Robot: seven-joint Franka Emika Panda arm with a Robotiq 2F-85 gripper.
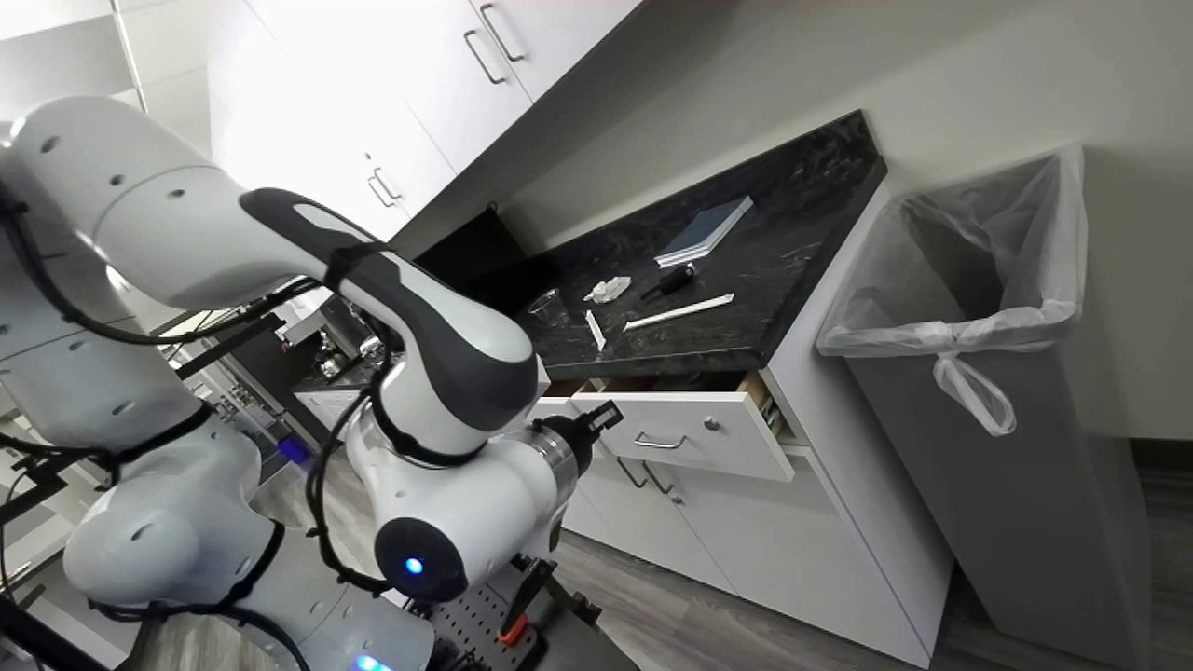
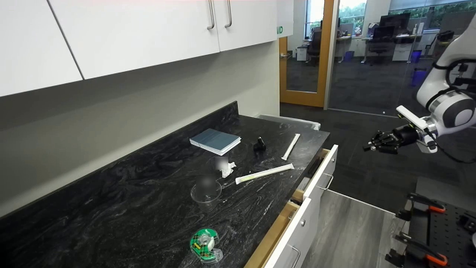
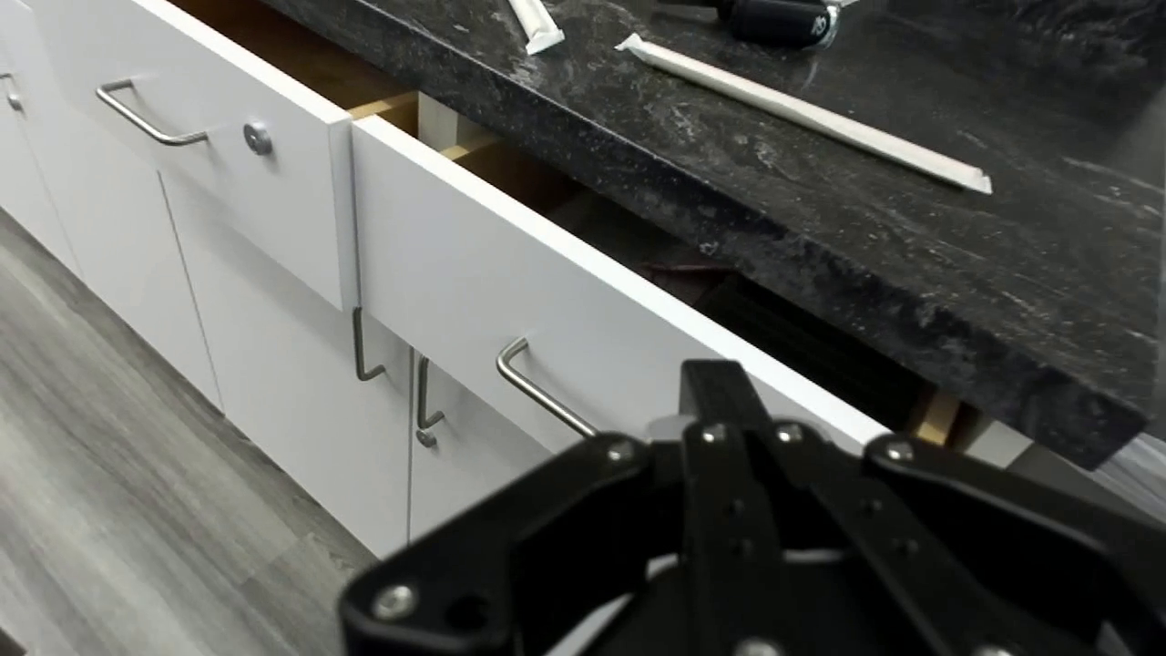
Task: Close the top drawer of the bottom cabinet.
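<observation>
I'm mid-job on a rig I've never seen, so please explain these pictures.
The white robot arm ends in a black gripper. Two pictures come from cameras outside the robot, the third from one on its wrist. The dark countertop carries a blue book, a green tape dispenser, a clear cup, two white sticks, a crumpled white scrap and a black object. The gripper looks shut, with nothing visible in it. The top drawer facing it stands open, as does the neighbouring drawer.

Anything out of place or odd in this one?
Yes: the top drawer and its neighbouring drawer both stand open, unevenly pulled out. On the countertop, a crumpled white scrap looks like stray litter. No spill shows.
</observation>
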